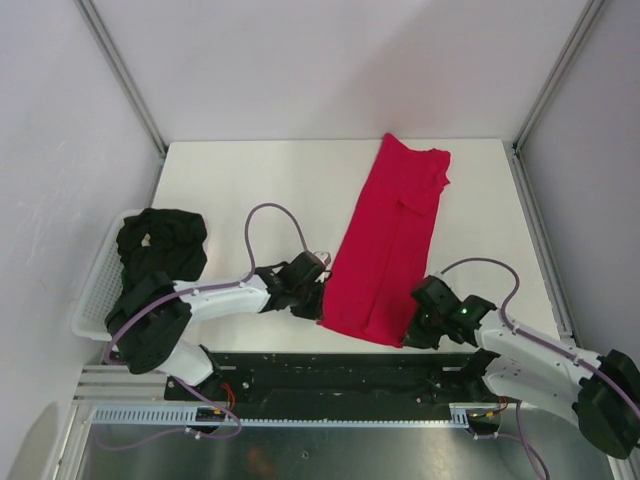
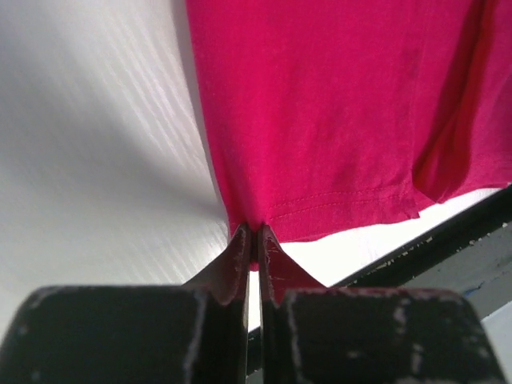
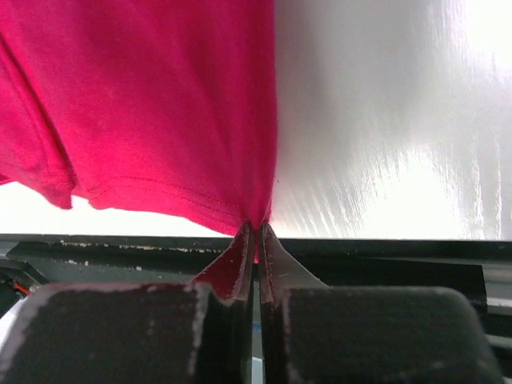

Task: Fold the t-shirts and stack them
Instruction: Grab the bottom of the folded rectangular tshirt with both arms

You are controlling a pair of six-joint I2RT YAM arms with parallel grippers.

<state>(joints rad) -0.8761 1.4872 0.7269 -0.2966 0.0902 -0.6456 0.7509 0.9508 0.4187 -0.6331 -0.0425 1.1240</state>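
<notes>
Closest to the lens, the left gripper (image 2: 256, 232) is pinching shut on the near-left corner of the red t-shirt (image 1: 390, 245), its jaws pressing together with the stitched hem caught between them. At its 9 o'clock in the top view a dark t-shirt (image 1: 160, 240) is lying heaped in the white basket (image 1: 92, 290), well apart from the work. Moving right, the red t-shirt is lying flat on the table (image 1: 250, 180) as a long narrow strip, its long axis running from the near hem at about 6 o'clock up to the far end at about 1 o'clock. Further right, the right gripper (image 3: 256, 228) is likewise clamping the near-right corner of that hem, fingers closed on the cloth. Neither arm is sitting nearer: each is holding one corner, and the whole garment is stretching away from both at roughly 12 o'clock. Judging from this, the coming fold is probably calling for both arms carrying the hem along that axis together.
</notes>
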